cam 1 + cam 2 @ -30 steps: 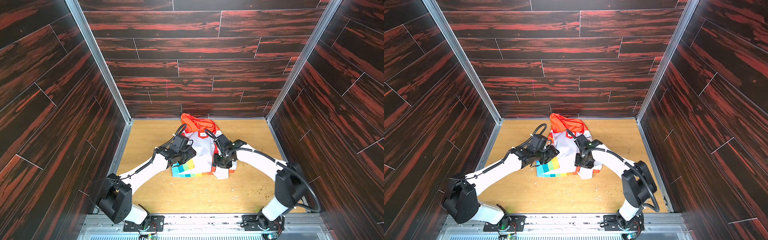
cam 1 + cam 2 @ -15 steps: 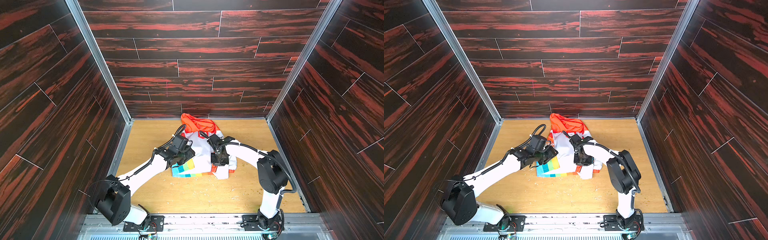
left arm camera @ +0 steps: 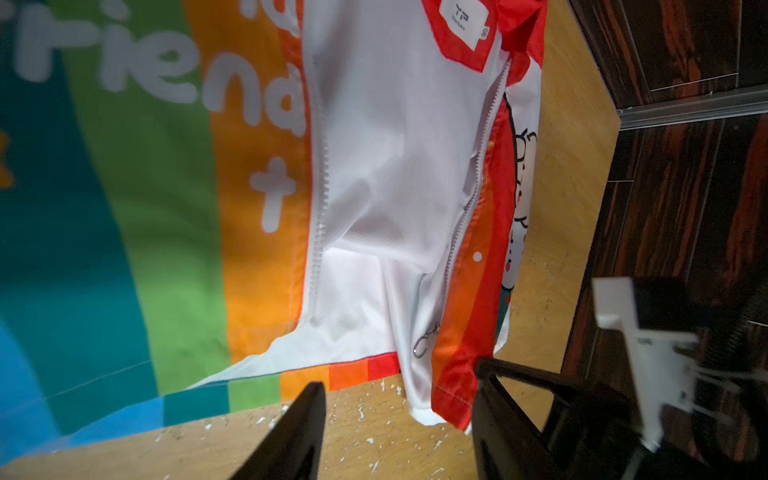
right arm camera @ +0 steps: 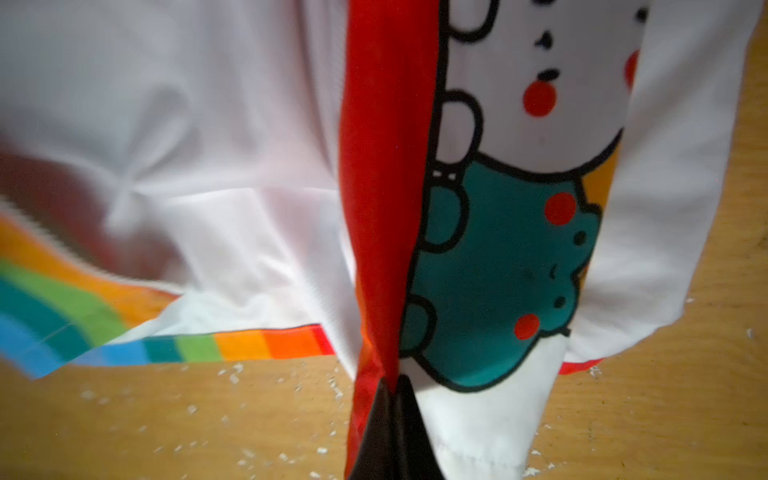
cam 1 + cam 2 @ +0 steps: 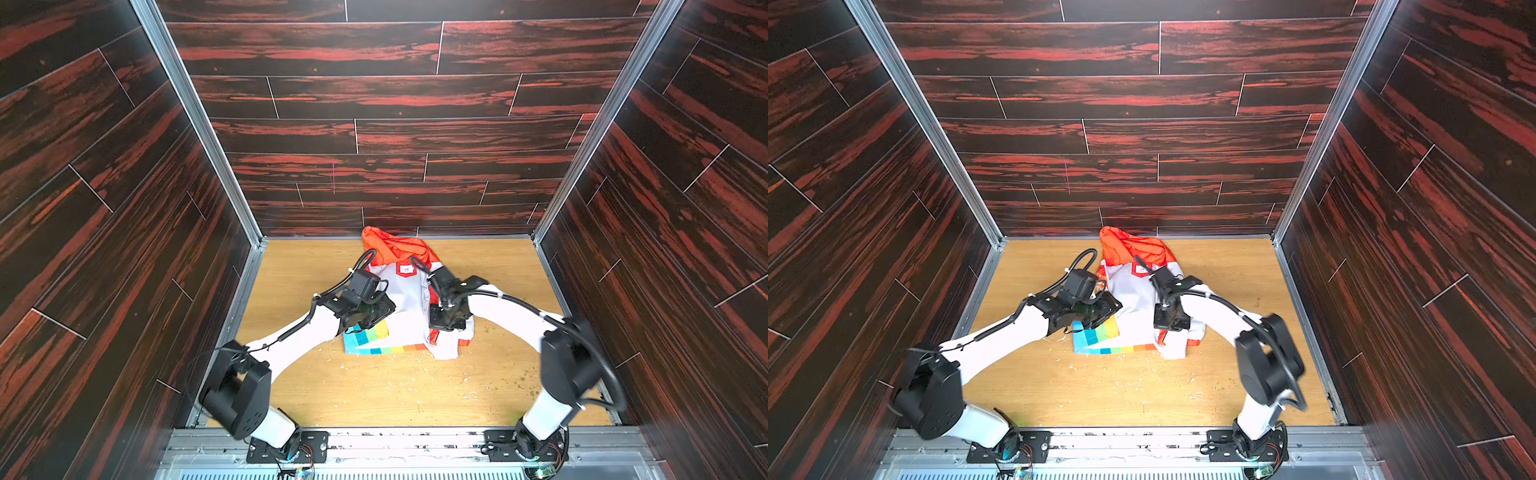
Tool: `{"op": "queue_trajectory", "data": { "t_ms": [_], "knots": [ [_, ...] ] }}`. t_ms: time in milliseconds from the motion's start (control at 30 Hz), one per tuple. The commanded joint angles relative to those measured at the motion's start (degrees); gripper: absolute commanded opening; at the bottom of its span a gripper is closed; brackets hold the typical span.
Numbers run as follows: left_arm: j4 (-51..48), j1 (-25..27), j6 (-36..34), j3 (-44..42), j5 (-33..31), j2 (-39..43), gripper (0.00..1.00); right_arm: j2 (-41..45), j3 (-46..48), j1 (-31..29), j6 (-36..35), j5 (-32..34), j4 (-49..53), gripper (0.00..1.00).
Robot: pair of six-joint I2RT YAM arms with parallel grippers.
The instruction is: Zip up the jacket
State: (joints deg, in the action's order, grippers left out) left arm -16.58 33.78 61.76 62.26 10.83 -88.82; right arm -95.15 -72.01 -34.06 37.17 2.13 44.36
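Left end effector (image 3: pixel 397 374): one, jaws apart, empty, by the rainbow hem.
White orange-hooded child's jacket (image 5: pixel 405 307): one, unzipped, on wooden counter (image 5: pixel 374 390), hood at back edge.
Right end effector (image 4: pixel 392 384): one, clenched on its red front edge.

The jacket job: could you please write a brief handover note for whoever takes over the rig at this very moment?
Left gripper: open over the rainbow hem, near the zipper pull, gripping nothing.
Right gripper: shut on the jacket, pinching its red front edge near the hem.
Jacket: flat on the table, front open, orange hood toward the back wall.
Done: one front edge gripped.
To do: zipper fully open; join its ends at the hem, then run the pull up.
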Motion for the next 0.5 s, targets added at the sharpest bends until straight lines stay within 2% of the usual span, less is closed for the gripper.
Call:
{"op": "queue_trajectory", "data": {
  "t_ms": [0,100,200,467],
  "knots": [
    [2.89,0.06,0.37,2.83,2.27,-1.01,0.59,6.85,2.20,2.03,-1.66,-15.08,-8.18,0.00],
    [3.18,0.05,0.36,4.20,1.92,-1.86,0.59,9.43,4.14,2.42,-2.71,-25.43,-12.90,0.00],
    [2.96,0.03,0.29,5.33,1.95,-2.71,0.59,11.15,8.29,4.16,-2.30,-31.51,-17.16,0.00],
    [3.23,0.03,0.39,5.17,2.64,-4.00,0.59,5.23,19.69,9.47,-5.54,-25.35,-14.17,0.00]
  ]
}}
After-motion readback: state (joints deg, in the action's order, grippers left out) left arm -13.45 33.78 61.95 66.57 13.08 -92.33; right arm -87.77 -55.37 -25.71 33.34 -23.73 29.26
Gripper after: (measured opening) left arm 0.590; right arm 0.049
